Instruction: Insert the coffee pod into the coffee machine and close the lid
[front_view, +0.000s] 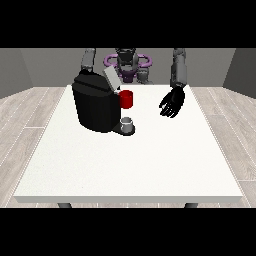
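Beside the boxy black coffee machine (95, 107), the view's-right hand (171, 104) hangs with relaxed fingers.

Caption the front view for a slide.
Black coffee machine on the white table, lid raised; hand at the view's right hovers open.

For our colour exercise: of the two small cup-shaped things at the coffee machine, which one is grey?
The lower one, the grey thing on the machine's base; the red thing sits above it.

The machine (95, 106) stands on the table (130, 165) at its far left part, its lid (112, 78) tilted up, a grey thing (128, 121) on its base, and a hand (171, 104) well apart at the view's right.
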